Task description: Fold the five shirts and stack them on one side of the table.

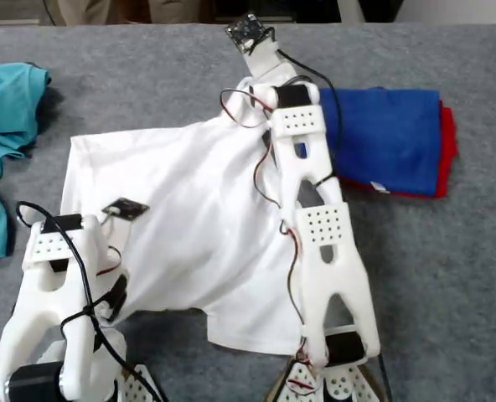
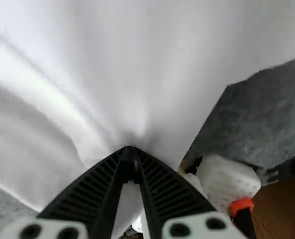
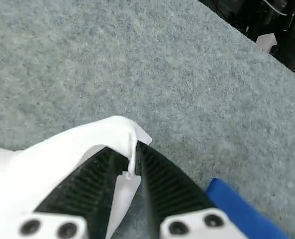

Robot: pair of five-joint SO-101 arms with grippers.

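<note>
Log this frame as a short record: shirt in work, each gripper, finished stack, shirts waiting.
shirt in work: white shirt, spread open on the grey table
left gripper: shut on the white shirt's cloth
right gripper: shut on the white shirt's edge
stack: blue shirt folded on red shirt, right side
waiting: teal shirt, unfolded at left edge

The spread shirt (image 1: 189, 226) lies on the table (image 1: 449, 276) between the left gripper (image 2: 131, 152) and right gripper (image 3: 135, 149) (both pinch it). Right of the right gripper sits the folded stack (image 1: 390, 138).
</note>
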